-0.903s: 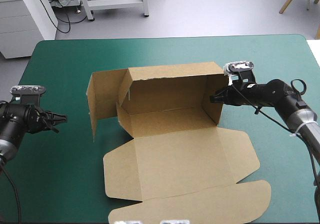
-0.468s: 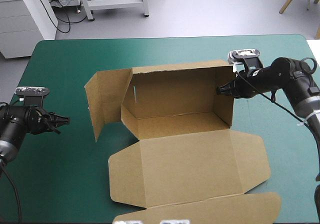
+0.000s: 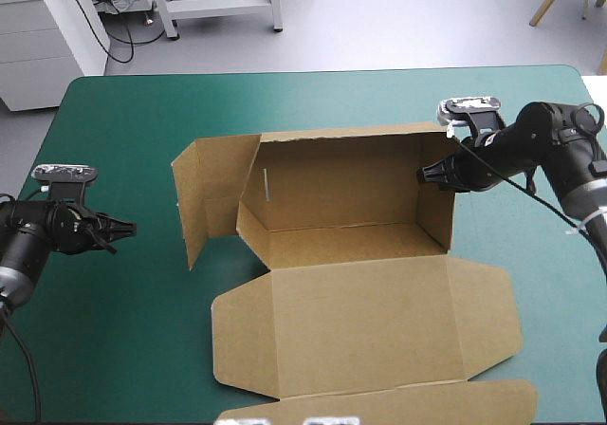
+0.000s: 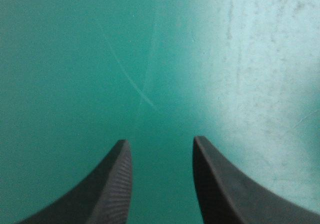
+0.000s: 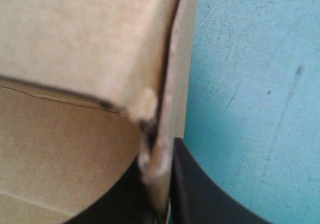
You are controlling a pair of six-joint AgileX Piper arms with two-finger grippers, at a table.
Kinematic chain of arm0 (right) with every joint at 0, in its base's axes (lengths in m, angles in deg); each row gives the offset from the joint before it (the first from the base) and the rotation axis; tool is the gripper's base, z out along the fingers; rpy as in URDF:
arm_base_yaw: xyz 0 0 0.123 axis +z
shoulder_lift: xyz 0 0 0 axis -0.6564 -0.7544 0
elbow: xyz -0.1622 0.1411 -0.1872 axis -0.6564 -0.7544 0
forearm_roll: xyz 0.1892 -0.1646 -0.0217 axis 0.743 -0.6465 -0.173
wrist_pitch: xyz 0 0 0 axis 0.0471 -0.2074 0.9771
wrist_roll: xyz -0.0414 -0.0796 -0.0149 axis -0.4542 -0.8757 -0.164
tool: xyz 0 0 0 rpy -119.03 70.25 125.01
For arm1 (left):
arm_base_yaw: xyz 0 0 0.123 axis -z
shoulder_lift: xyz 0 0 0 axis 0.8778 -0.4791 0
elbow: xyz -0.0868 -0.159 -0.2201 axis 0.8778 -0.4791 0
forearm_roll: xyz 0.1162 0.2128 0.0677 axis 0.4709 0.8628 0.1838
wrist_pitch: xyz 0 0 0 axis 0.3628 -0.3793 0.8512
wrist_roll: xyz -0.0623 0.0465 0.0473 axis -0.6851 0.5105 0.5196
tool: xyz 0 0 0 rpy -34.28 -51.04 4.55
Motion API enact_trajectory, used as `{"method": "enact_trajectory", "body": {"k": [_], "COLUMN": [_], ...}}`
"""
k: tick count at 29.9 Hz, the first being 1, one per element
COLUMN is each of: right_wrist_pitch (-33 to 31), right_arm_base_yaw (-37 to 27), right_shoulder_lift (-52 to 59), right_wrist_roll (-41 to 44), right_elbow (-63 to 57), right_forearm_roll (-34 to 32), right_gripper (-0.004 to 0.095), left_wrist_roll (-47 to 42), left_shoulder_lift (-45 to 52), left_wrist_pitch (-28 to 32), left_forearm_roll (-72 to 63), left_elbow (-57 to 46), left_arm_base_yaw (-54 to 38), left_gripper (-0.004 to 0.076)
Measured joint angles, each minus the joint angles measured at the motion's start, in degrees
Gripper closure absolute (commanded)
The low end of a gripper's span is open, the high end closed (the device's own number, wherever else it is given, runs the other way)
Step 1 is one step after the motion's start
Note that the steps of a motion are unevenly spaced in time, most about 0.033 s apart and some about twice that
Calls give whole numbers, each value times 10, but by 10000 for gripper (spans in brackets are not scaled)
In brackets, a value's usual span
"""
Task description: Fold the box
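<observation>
So the box (image 3: 346, 240) sits around the middle of the counter (image 3: 114, 121) on the teal-green cover, half built. The back wall and right end wall (image 3: 434, 197) are up, the left flap (image 3: 204, 202) stands swung out to the side, and the lid (image 3: 365, 316) lies flat toward the near edge. The right hand (image 3: 429, 174) is clamped on that right end wall, one black finger inside and one outside, with the board edge pinched between them. The left hand (image 3: 121, 228) is well off to the box's left over bare cover, fingers apart.
</observation>
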Motion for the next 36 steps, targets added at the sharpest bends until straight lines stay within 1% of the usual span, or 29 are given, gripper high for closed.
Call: {"method": "enact_trajectory", "body": {"k": [8, 13, 18, 20, 24, 25, 31, 33, 36], "right_wrist_pitch": [5, -2, 31, 46, 61, 63, 62, 63, 53], "right_arm_base_yaw": [0, 0, 16, 26, 42, 45, 49, 49, 49], "right_shoulder_lift": [-61, -93, -131, -151, -193, -204, -245, -248, -249], "right_wrist_roll": [6, 4, 4, 4, 4, 4, 6, 6, 6], "right_elbow": [4, 33, 72, 90, 125, 134, 165, 169, 186], "right_forearm_roll": [-2, -1, -7, -16, -28, -28, -25, -25, -25], "right_gripper": [925, 925, 915, 856, 681, 627, 400, 362, 363], "left_wrist_roll": [5, 7, 7, 7, 7, 7, 12, 13, 14], "left_shoulder_lift": [0, 0, 0, 0, 0, 0, 0, 0, 0], "left_wrist_pitch": [0, 0, -1, -1, -2, -2, -2, -2, -2], "left_forearm_roll": [-9, -9, -9, -9, -9, -9, -9, -9, -9], "left_elbow": [0, 0, 0, 0, 0, 0, 0, 0, 0], "left_arm_base_yaw": [0, 0, 0, 0, 0, 0, 0, 0, 0], "left_gripper": [477, 480, 480, 480, 480, 480, 480, 480, 483]}}
